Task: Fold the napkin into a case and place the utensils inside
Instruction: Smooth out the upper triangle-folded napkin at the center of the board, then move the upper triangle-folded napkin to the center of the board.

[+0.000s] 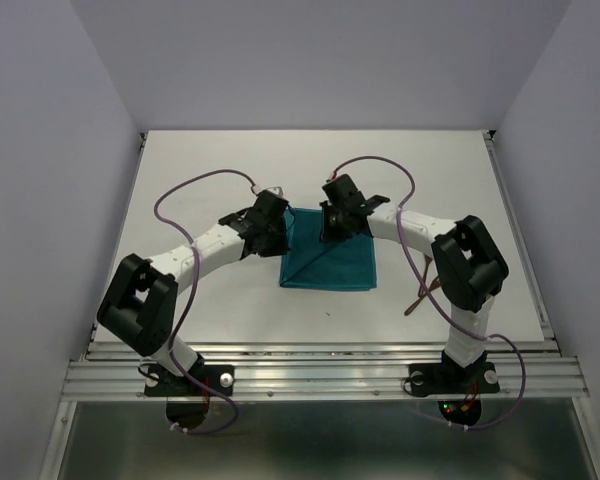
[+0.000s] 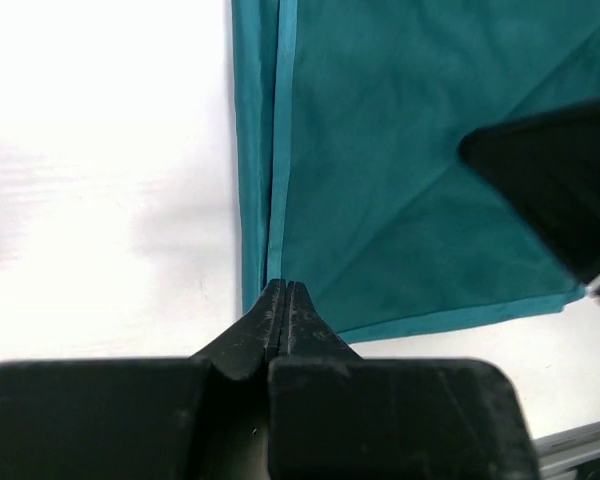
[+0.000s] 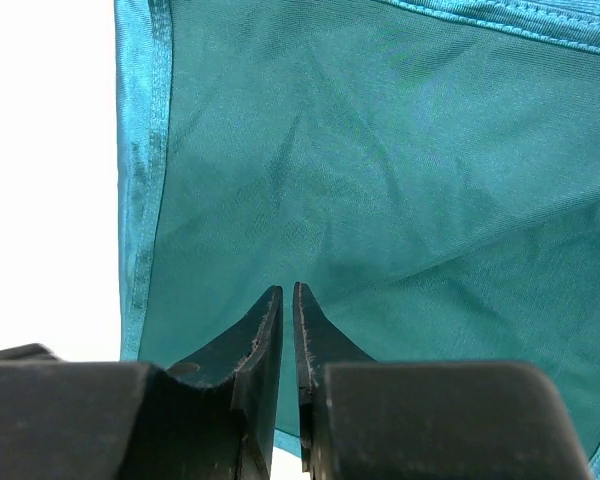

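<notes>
Top external: left gripper (image 1: 279, 233) is shut above napkin (image 1: 337, 266) edge.

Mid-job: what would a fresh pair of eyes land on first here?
The teal napkin centred on the table, a diagonal crease across it. Both claws are over it: the left claw shut at the hem, the right claw nearly shut above the cloth. Reddish utensils lie partly behind the right arm.
</notes>
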`<state>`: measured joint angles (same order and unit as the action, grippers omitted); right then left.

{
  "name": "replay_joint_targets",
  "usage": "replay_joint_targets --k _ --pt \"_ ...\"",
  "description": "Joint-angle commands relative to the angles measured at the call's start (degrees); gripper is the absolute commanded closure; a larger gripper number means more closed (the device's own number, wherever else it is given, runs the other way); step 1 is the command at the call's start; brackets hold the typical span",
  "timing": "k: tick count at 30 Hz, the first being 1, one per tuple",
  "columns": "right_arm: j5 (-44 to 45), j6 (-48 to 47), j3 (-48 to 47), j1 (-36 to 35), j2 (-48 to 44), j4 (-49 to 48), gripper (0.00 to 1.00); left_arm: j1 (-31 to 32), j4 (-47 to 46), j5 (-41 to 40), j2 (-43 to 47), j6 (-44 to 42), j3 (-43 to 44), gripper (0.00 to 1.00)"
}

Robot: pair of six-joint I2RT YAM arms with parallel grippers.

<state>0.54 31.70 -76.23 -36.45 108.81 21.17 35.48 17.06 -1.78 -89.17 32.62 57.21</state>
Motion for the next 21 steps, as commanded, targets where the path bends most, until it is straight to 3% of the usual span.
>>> replay_joint_targets --k 1,6,13,21 --pt "0.7 -0.3 -1.8 -0.4 -0.5 -0.4 0.85 -1.5 1.6 -4.5 2.4 -1.9 4.3 1.0" --pt "0.4 -0.2 -1.5 -0.9 1.9 -1.0 0.85 -3.1 0.8 -1.9 1.2 -1.4 5.5 1.0" --pt "0.3 -0.3 1.0 -1.4 3.4 -1.6 0.85 -3.7 -1.9 -1.6 -3.9 -1.0 0.7 1.0" --pt "3.7 -1.3 1.4 -1.4 1.1 0.1 0.85 -1.1 -5.7 4.0 -5.4 0.5 -4.6 1.0"
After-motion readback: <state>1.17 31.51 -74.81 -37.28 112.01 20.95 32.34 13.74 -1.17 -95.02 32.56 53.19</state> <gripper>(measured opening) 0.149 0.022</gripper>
